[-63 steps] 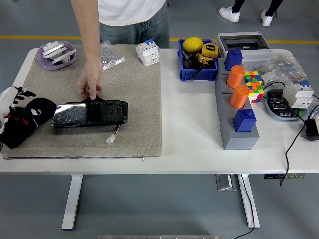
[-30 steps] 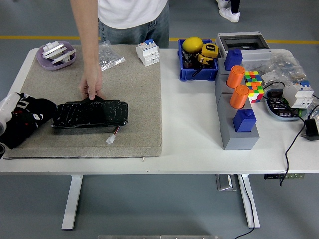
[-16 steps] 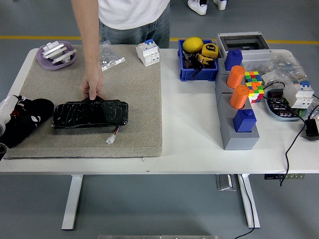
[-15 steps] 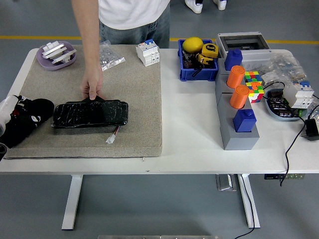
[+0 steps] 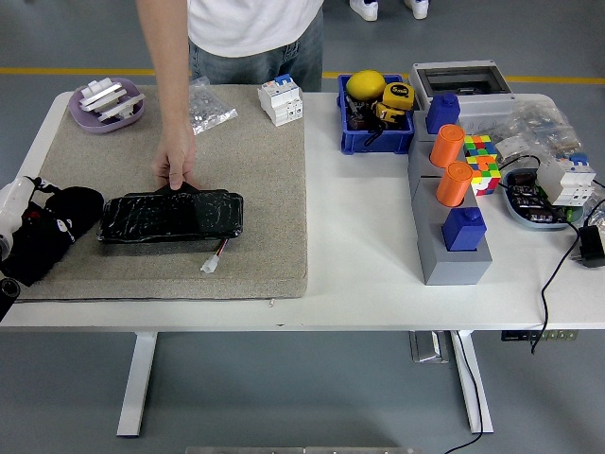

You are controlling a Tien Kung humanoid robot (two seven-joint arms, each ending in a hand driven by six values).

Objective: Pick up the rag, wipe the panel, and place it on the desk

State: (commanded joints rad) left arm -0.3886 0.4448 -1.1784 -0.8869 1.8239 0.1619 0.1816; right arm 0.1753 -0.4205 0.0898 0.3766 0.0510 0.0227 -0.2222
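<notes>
One robot hand, our left hand (image 5: 21, 219), grips the crumpled black rag (image 5: 59, 216) beside the glossy black rectangular panel (image 5: 171, 216), which a person's hand (image 5: 175, 159) steadies.

One view only, from high on the robot's side, facing forward and steeply down over the desk (image 5: 359, 274). It stands far enough back to take in the whole desk, its near edge low in the picture with the legs and grey floor below it. At the top, the far edge, a person (image 5: 250, 33) cut off at the chest, and a yellow floor line (image 5: 76, 71).
</notes>
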